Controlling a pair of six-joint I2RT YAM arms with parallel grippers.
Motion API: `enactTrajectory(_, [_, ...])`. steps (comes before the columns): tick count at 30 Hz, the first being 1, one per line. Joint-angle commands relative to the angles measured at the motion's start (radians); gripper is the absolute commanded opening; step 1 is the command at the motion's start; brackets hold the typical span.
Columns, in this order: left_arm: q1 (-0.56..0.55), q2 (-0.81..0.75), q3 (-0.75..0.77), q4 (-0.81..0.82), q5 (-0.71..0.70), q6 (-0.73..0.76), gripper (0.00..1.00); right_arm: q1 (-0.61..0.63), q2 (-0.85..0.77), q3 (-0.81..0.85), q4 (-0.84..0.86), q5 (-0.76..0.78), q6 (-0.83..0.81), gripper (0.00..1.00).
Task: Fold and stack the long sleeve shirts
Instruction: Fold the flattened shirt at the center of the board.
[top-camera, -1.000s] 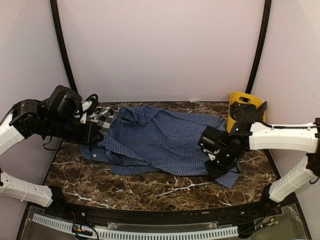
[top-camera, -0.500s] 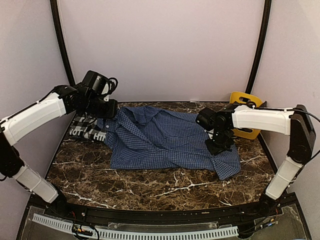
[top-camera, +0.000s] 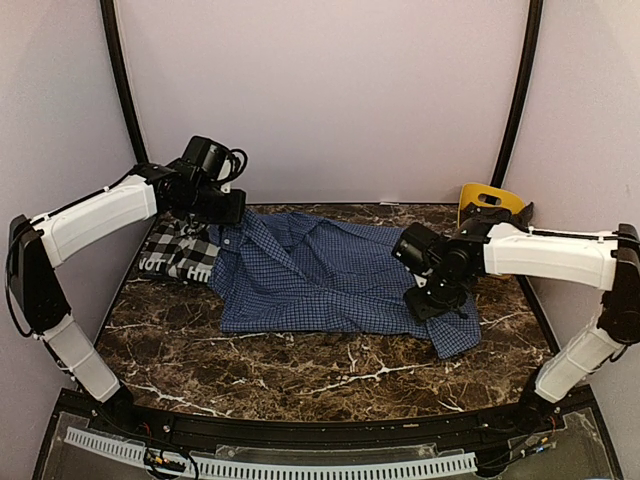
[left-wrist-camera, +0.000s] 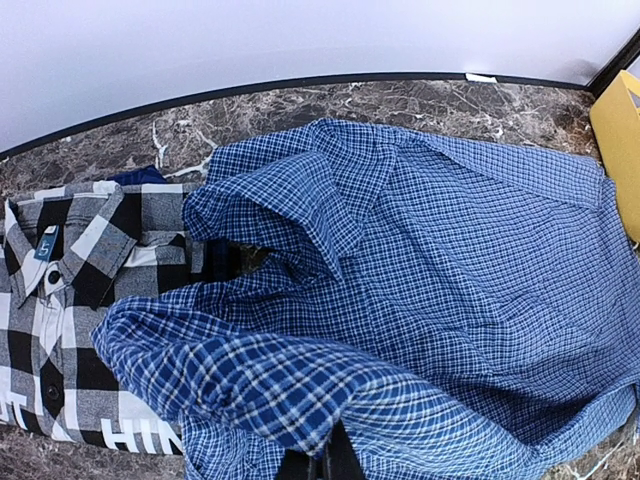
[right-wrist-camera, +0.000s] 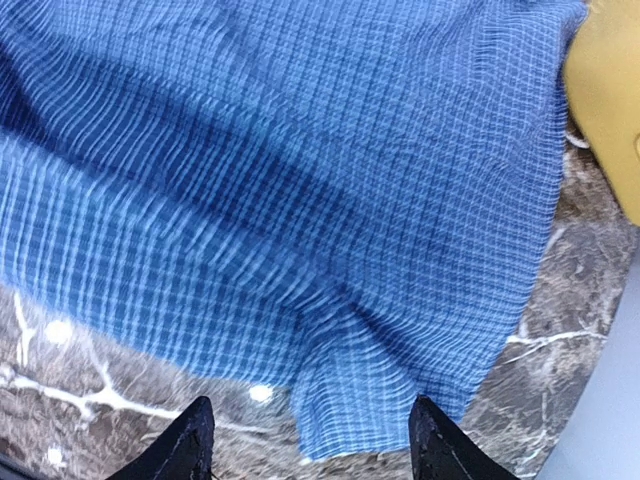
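Observation:
The blue checked shirt (top-camera: 330, 280) lies spread and rumpled across the middle of the marble table. The black-and-white plaid shirt (top-camera: 182, 250) with white lettering sits folded at the left, partly under the blue one. My left gripper (top-camera: 228, 212) is shut on a fold of the blue shirt (left-wrist-camera: 300, 390) near its collar, holding it up over the plaid shirt (left-wrist-camera: 70, 290). My right gripper (top-camera: 432, 300) hovers open over the blue shirt's (right-wrist-camera: 300, 180) right hem, its fingertips (right-wrist-camera: 192, 435) wide apart with nothing between them.
A yellow plastic bin (top-camera: 488, 205) stands at the back right corner, just behind my right arm; its edge (right-wrist-camera: 605, 110) shows in the right wrist view. Dark marble table (top-camera: 300, 370) lies bare along the front. Curved black frame posts rise at both back corners.
My right gripper opened, let go of the blue shirt's right hem and moved slightly back. My left arm carried its fold of blue shirt back and to the right, uncovering the plaid shirt.

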Motion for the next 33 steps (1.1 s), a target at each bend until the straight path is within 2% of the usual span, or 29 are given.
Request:
enactTrajectory(1, [0.016, -0.004, 0.032, 0.034, 0.014, 0.024, 0.00, 0.031, -0.004, -0.102, 0.035, -0.046, 0.079, 0.61])
enactTrajectory(7, [0.019, -0.003, 0.034, 0.039, 0.054, 0.032, 0.00, 0.031, 0.060, -0.154, 0.040, -0.025, 0.099, 0.55])
enactTrajectory(13, [0.019, -0.001, 0.033, 0.044, 0.085, 0.031, 0.00, 0.030, 0.118, -0.156, 0.026, 0.008, 0.097, 0.41])
enactTrajectory(19, [0.019, -0.006, 0.032, 0.039, 0.084, 0.036, 0.00, 0.026, 0.123, -0.153, -0.039, 0.060, 0.124, 0.19])
enactTrajectory(23, [0.020, -0.015, 0.031, 0.015, 0.039, 0.047, 0.00, 0.024, 0.096, -0.130, -0.095, 0.092, 0.142, 0.01])
enactTrajectory(27, [0.027, -0.033, 0.026, -0.022, -0.016, 0.056, 0.00, 0.011, 0.080, -0.075, -0.177, 0.167, 0.159, 0.00])
enactTrajectory(33, [0.047, -0.074, -0.010, -0.055, -0.041, 0.057, 0.00, -0.102, 0.093, 0.048, -0.244, 0.288, 0.112, 0.00])
